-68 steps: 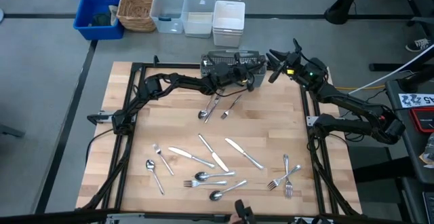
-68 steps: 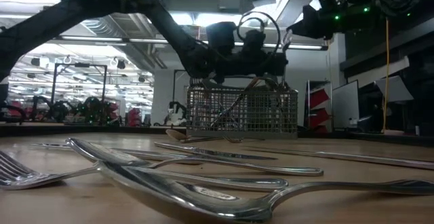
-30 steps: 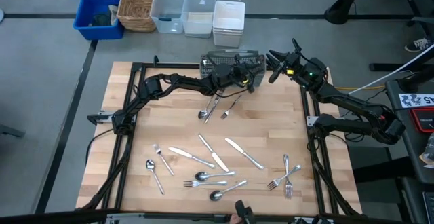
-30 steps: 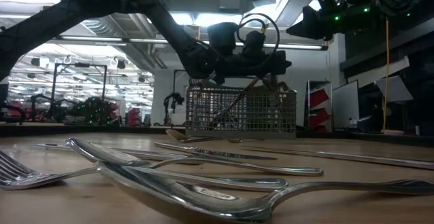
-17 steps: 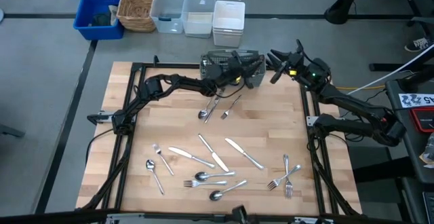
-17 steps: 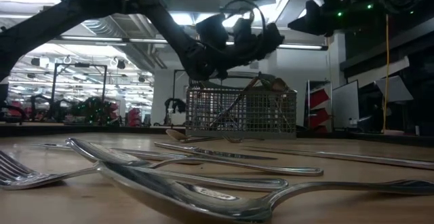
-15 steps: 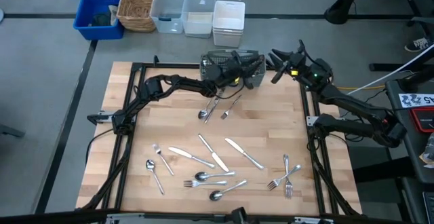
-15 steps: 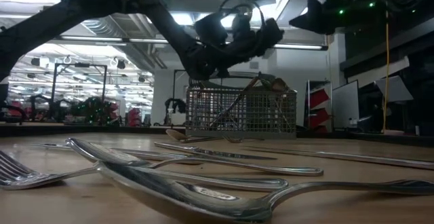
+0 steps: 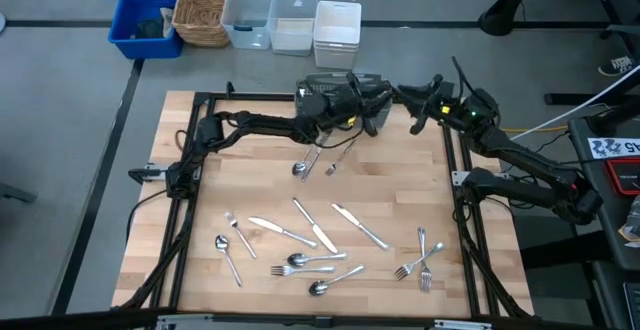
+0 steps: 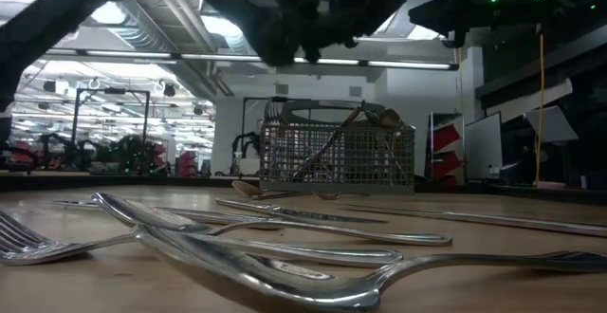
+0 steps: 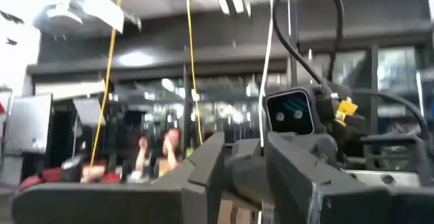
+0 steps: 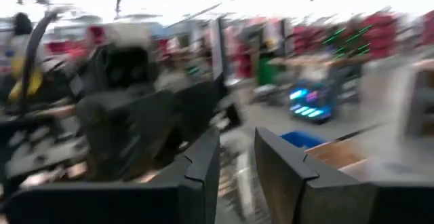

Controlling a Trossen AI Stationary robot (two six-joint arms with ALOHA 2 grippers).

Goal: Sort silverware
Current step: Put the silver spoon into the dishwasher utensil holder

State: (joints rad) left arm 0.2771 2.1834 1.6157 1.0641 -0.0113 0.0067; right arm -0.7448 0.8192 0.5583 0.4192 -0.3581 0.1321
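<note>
The silverware lies scattered on the wooden table (image 9: 250, 170): a spoon (image 9: 308, 160) and a fork (image 9: 340, 155) near the wire-mesh basket (image 9: 335, 88), with knives (image 9: 315, 225), spoons (image 9: 310, 262) and forks (image 9: 420, 260) toward the near edge. More pieces stand in the basket (image 10: 337, 152). My left gripper (image 9: 375, 103) hangs raised over the basket's right end, open, with nothing seen between its fingers (image 11: 203, 166). My right gripper (image 9: 403, 95) faces it from the right, also raised and open (image 12: 237, 176).
Beyond the table's far edge stand a blue bin (image 9: 145, 20), a wicker basket (image 9: 205, 10), clear tubs (image 9: 270, 17) and a white tub (image 9: 337, 30). Black frame rails (image 9: 190, 220) run along the table's sides. Bare wood lies between the basket and the near cluster.
My left gripper has risen from just above the basket's rim and tipped its fingers upward, drifting toward the right gripper. My right gripper has rolled about its own axis and stayed close to where it was. The silverware and the basket have not moved.
</note>
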